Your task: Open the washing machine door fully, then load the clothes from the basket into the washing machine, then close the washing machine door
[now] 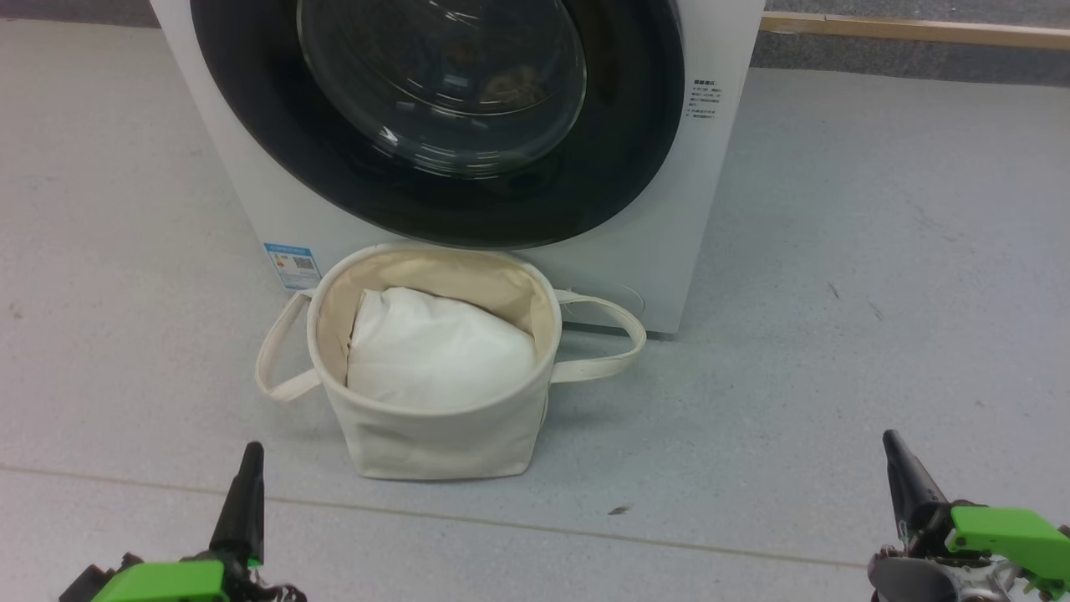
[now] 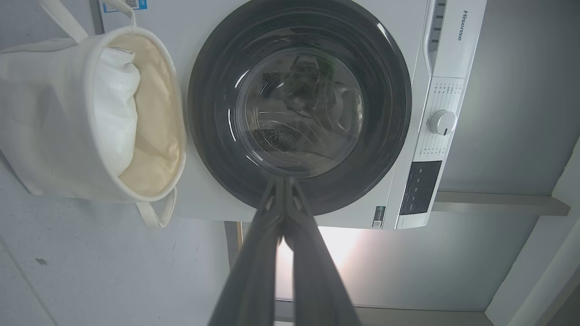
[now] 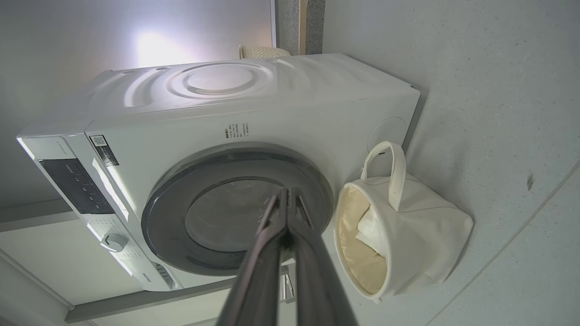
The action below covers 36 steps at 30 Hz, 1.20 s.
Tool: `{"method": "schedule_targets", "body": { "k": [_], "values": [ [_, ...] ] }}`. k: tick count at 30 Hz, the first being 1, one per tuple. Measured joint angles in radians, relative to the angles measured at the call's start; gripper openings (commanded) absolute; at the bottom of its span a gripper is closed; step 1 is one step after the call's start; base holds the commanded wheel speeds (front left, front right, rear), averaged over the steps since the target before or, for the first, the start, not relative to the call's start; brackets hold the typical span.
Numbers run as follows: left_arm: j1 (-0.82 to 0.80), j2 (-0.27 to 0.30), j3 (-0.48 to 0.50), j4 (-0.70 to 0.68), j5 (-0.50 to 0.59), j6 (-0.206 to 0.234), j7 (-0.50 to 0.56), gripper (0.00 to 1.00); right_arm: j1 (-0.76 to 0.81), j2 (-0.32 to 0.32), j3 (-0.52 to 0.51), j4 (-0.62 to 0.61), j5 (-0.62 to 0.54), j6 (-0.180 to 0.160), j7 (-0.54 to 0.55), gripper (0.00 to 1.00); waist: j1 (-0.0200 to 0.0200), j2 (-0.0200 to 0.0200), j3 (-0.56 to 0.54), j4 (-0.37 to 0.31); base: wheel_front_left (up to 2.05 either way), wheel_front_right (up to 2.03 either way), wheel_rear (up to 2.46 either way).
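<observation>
I count 1 washer (image 1: 694, 167), 1 door (image 1: 443, 84), 1 knob (image 2: 442, 122), 1 blue sticker (image 1: 292, 265), 1 basket (image 1: 435, 443) w/ 2 handles (image 1: 639, 339), 1 white pad (image 1: 439, 351). My left pincer (image 1: 242, 502) + right pincer (image 1: 907, 481) = 2.

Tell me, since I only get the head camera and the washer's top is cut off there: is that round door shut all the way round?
Observer: Yes. The left wrist view takes in the whole washing machine door, lying flat against the washing machine front.
Visitor: Any controls up there?
Observer: A white dial and a dark display panel, past the door on the side away from the basket.
Visitor: Are those black spikes pincers?
Observer: Yes. Seen from the wrists, the left gripper and the right gripper each have two fingers pressed together, holding nothing.
</observation>
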Motion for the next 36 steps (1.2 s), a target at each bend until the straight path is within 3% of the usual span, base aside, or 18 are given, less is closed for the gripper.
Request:
{"method": "schedule_targets", "body": {
  "k": [36],
  "values": [
    [0.0,0.0,0.0,0.0,0.0,0.0,0.0,0.0,0.0,0.001,-0.004,0.0,-0.005,0.0,0.0,0.0,0.0,0.0,0.0,0.0,0.0,0.0,0.0]
  ]
}}
